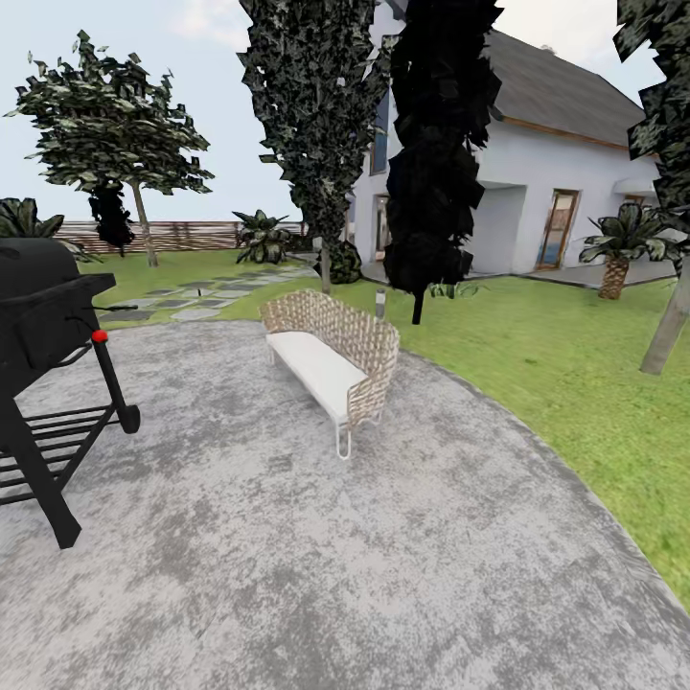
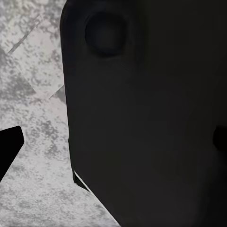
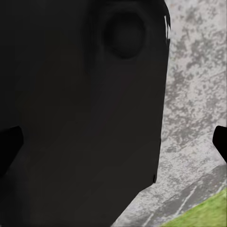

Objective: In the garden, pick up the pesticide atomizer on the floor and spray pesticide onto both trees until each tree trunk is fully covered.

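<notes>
Standing on grey stone paving, the robot faces the lawn with the atomizer nowhere to be seen.

A thick, bare, leaning trunk rises from the grass by the paving's right edge, so the right arm is likely the nearer one. A wicker bench sits mid-paving and a black grill at its left edge; open room runs between bench and right edge. Both wrist views show a dark body close up over paving, and finger spread cannot be told on either side.
</notes>
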You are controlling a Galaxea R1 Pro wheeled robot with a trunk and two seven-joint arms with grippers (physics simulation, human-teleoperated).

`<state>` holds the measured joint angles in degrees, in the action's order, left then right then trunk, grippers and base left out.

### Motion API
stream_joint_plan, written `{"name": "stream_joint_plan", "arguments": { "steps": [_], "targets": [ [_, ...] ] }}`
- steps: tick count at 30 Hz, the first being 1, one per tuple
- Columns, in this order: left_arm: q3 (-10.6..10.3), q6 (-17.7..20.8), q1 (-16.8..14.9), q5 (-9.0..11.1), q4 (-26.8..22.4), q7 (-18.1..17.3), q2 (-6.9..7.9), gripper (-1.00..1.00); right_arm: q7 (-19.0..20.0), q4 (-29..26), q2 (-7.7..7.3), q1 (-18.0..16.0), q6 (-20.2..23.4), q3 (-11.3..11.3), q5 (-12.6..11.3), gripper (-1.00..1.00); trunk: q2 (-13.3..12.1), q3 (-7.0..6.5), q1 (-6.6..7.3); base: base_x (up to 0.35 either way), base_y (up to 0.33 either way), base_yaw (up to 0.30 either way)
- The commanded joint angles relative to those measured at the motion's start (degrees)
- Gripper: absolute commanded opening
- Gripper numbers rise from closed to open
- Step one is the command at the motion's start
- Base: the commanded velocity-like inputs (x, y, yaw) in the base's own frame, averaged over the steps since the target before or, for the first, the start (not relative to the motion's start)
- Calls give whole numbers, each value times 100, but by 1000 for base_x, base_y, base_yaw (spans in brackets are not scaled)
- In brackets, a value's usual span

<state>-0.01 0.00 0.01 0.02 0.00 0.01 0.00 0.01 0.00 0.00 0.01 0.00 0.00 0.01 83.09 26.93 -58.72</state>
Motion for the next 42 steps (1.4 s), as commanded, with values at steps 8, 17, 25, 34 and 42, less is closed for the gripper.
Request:
{"name": "stream_joint_plan", "arguments": {
  "steps": [8, 17, 25, 34, 42],
  "targets": [
    [18, 205, 65, 38, -66, -67, -75, 100, -9, -230, 102, -26, 142, -9, -1, 100, -1, 0, 0, 0, 0, 0],
    [247, 189, -41, 274, -211, -43, 170, 100, -34, -487, -80, -44, -76, -15, 5, 100, -1, 0, 0, 0, 0, 0],
    [513, 33, -126, 528, -470, 5, 428, 100, -36, -745, -338, -44, -333, -34, -5, 100, -1, 0, 0, 0, 0, 0],
    [694, -1157, -487, 638, -1864, 143, 478, 100, -30, -3783, -378, -51, -874, -33, 1, 100, -1, 0, 0, 0, 0, 0],
    [656, -1255, -1166, 644, -1889, 504, 461, 100, -20, -4447, -378, -53, -1421, -26, 18, 100, -1, 0, 0, 0, 0, 0]
  ]
}}
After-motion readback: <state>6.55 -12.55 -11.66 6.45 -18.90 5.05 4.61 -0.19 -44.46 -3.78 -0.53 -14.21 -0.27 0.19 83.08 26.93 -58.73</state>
